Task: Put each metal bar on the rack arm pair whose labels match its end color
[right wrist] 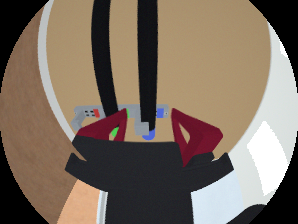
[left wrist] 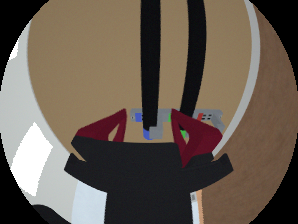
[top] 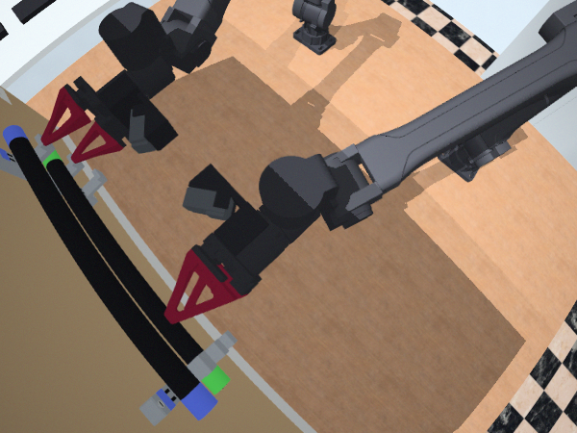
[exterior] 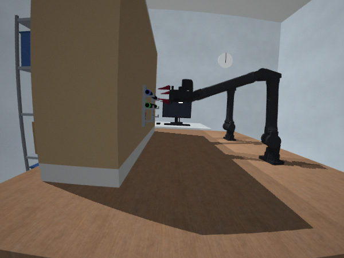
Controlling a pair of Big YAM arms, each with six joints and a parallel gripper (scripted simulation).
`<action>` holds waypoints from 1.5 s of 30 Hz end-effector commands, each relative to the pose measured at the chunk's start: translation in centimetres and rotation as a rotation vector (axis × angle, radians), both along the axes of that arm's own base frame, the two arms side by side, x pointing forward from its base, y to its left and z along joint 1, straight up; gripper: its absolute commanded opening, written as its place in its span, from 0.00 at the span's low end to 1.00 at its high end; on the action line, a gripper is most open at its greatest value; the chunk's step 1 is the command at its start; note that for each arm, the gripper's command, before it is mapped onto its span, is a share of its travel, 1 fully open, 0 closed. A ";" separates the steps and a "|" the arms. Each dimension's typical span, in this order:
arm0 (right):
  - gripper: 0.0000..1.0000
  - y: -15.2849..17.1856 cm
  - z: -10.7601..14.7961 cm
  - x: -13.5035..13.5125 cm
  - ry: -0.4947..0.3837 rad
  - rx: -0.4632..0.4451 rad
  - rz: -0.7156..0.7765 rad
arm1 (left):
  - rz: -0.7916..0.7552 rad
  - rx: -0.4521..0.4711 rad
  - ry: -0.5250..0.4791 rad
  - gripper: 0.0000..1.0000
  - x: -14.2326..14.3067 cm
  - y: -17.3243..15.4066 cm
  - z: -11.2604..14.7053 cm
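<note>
The blue-ended black bar [top: 112, 281] [left wrist: 150, 60] [right wrist: 147, 60] lies on the top pair of rack arms, by the blue labels [left wrist: 138, 117] [right wrist: 160, 113]. The green-ended black bar [top: 120, 269] [left wrist: 197, 45] [right wrist: 100, 45] lies below it on the middle pair, by the green labels [left wrist: 170, 117] [right wrist: 128, 113]. The lowest pair, with red labels [left wrist: 200, 117] [right wrist: 96, 113], holds no bar. My left gripper [left wrist: 148, 112] is open in front of the blue-ended bar, near one end. My right gripper [top: 60, 151] [right wrist: 149, 112] is open in front of its other end. Both fingertip pairs stand slightly off the wall.
The rack's upright [exterior: 144, 114] is fixed to the tan wall [top: 43, 313] [exterior: 135, 71], which stands on the wooden table [top: 337, 289] [exterior: 178, 186]. Grey rack arms [top: 221, 343] stick out from the wall close to both grippers. A monitor [exterior: 176, 110] stands far behind.
</note>
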State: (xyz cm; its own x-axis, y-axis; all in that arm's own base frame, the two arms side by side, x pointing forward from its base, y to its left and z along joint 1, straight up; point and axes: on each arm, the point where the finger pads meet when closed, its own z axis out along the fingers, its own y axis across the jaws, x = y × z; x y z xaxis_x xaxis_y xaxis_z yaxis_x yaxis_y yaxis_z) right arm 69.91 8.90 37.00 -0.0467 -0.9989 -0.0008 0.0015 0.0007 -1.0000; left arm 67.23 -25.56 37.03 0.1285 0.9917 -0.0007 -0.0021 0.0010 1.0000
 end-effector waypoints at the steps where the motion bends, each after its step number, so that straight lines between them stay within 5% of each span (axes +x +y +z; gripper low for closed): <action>1: 0.64 0.8 1.9 -1.0 -0.042 0.029 0.010 | -0.008 -0.022 -0.054 0.64 -1.0 -0.4 2.7; 15: 0.64 0.9 1.9 -2.6 -0.042 0.029 0.012 | -0.009 -0.022 -0.055 0.64 -2.5 -0.3 2.7; 45: 0.81 1.0 1.8 -3.0 -0.041 0.029 0.012 | -0.009 -0.022 -0.054 0.81 -3.0 -0.2 2.6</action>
State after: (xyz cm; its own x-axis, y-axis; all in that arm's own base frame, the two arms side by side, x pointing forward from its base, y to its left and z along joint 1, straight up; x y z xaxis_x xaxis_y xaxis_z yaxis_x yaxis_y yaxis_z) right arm 67.61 9.09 36.95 -0.0453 -0.9990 -0.0006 0.0009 0.0006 -1.0000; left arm 64.94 -25.27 36.98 0.1289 0.9917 0.0004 -0.0029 0.0000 1.0000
